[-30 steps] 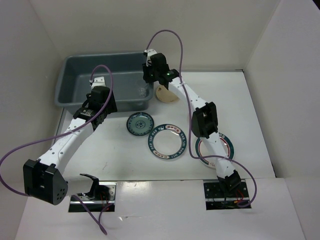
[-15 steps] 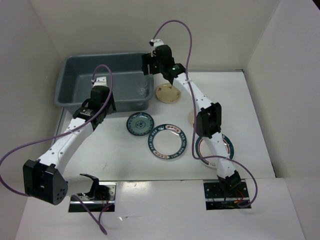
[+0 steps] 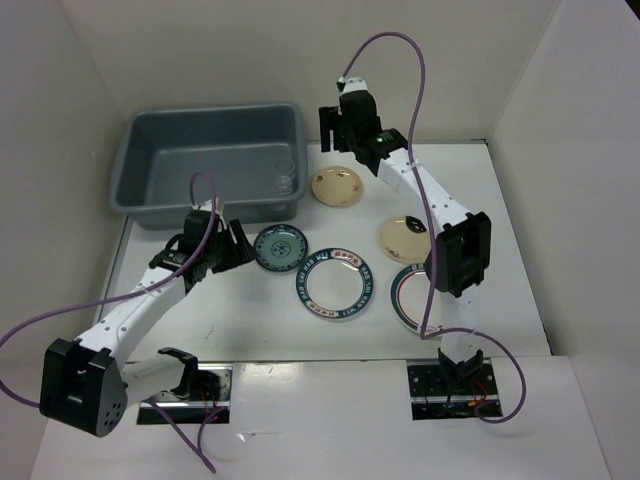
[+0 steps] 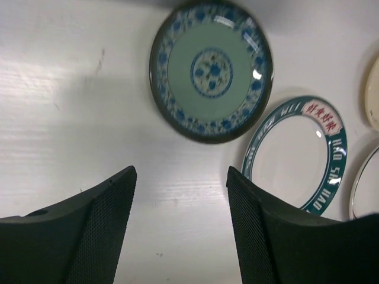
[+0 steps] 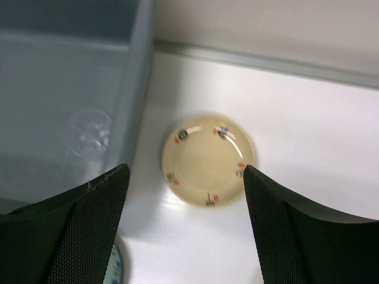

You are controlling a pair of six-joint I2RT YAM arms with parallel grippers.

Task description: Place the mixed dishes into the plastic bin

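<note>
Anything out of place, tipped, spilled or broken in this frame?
Nothing stands out. On the table, the teal saucer, two cream plates and two patterned plates lie flat, no visible chips. A clear cup sits in the grey bin.

Robot lab / test cell, not a home or kitchen. What shows it: a white desk [image 3: 250, 330] boxed in by plain white panels [image 3: 200, 50] at back, L & R, like a purpose-built enclosure. Two white-and-black robot arms, left arm [image 3: 140, 300] and right arm [image 3: 425, 190], are fixed at the near edge on metal base plates [image 3: 218, 383] set into cut-outs in the front board. Purple cables [image 3: 400, 45] loop loose along both arms. Wrist cams look down past black mesh-textured fingers [image 4: 95, 231]. Lighting is flat and even. Crockery, e.g. a teal saucer [image 3: 279, 247], lies spread singly on the bare desk near a grey plastic bin [image 3: 150, 135], laid out like test items rather than a meal.
</note>
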